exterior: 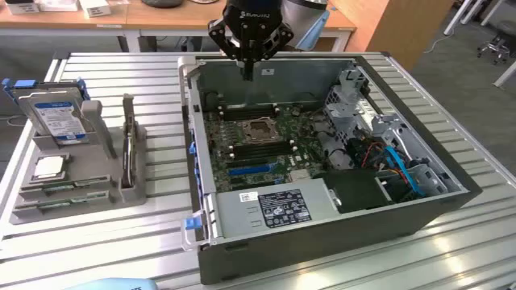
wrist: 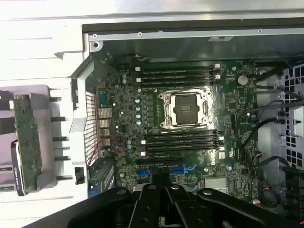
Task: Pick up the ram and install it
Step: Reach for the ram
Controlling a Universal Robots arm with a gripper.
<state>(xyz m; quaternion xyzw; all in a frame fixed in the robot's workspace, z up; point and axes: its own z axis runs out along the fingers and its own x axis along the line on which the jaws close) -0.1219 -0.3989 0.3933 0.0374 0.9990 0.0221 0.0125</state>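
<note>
The ram (exterior: 127, 144) is a thin stick standing on its long edge in the grey holder (exterior: 96, 163) on the exterior view's left. In the wrist view it barely shows at the left edge. My gripper (exterior: 248, 71) hangs high over the rear of the open computer case (exterior: 322, 235), well away from the ram. Its fingers are shut with nothing between them. The wrist view has the gripper (wrist: 164, 190) above the motherboard. Dark memory slots (wrist: 183, 141) with white latches run on both sides of the processor socket (wrist: 185, 109).
The holder also carries an upright hard drive (exterior: 55, 118), a square silver processor chip (exterior: 50, 166) and a second ram stick. Inside the case are a power supply (exterior: 270, 208), a drive cage (exterior: 359, 106) and blue and orange cables (exterior: 399, 166). All stands on a slatted metal table (exterior: 121, 248).
</note>
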